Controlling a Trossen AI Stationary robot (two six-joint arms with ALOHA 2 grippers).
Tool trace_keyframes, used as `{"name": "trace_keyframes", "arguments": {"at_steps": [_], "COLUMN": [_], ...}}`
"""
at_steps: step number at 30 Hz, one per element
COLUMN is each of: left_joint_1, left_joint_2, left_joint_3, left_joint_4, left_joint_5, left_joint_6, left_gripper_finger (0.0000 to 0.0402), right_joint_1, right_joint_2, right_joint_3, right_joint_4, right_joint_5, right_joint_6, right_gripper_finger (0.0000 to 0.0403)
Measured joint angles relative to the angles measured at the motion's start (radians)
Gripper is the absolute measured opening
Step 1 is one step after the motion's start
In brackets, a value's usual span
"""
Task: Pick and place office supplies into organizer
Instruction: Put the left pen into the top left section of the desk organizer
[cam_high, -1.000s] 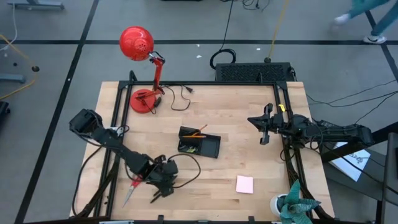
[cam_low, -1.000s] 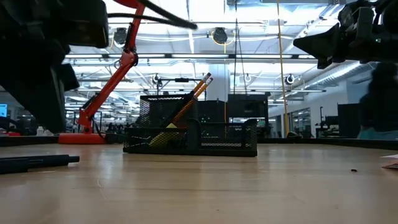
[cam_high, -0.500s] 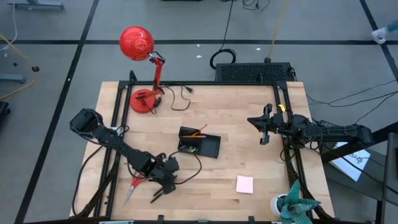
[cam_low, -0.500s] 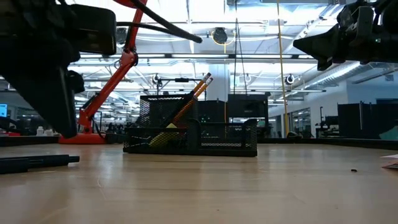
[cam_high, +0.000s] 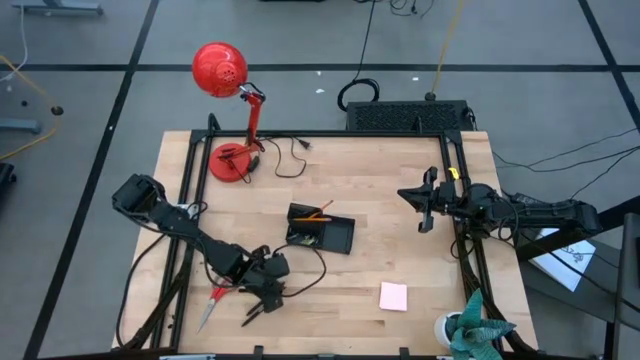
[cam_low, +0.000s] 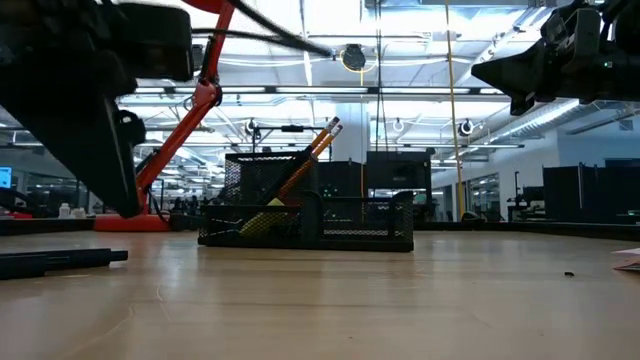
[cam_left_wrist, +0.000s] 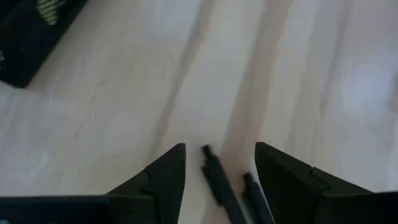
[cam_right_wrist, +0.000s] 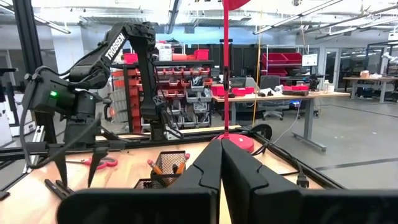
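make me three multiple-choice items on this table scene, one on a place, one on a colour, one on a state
1. Where does the pink sticky-note pad lie?
A. inside the organizer
B. on the bare table, apart from the organizer
C. under the lamp

2. What colour are the scissors' handles?
A. red
B. blue
C. green

3. How do the left gripper's fingers stand?
A. shut on a pencil
B. shut on nothing
C. open over black pens

Answers:
1. B: the high view shows the pad alone on the wood, clear of the organizer.
2. A: the handles show red beside the left arm in the high view.
3. C: the left wrist view shows the two fingers apart with black pens on the table between them.
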Motion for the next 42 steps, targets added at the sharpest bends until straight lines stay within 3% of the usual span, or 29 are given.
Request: {"name": "trace_keyframes", "arguments": {"at_steps": [11,21,30,42], "left_joint_1": [-0.025,-0.042,-0.055,-0.111], "left_joint_2": [0.0,0.048,0.114,0.123], "left_joint_3": [0.0,-0.001,0.0,0.004], "left_joint_4": [0.011,0.017,0.021,-0.055], "left_joint_5": [-0.108,-0.163,-0.101,-0.102], "left_joint_6": [0.064,-0.072,-0.09,-0.211], "left_gripper_finger": [0.0198,0.0198,0.0198,0.0198], "right_joint_1": [0.0,0.0,0.0,0.0], "right_joint_2": [0.0,0.0,0.0,0.0], "right_joint_3": [0.0,0.0,0.0,0.0], "right_joint_4": [0.0,-0.032,-0.031,-0.031], "right_joint_5": [0.0,0.0,0.0,-0.001], "right_joint_6": [0.024,0.062,0.062,0.074], "right_gripper_finger": [0.0004,0.0004,0.0004,0.0004]}}
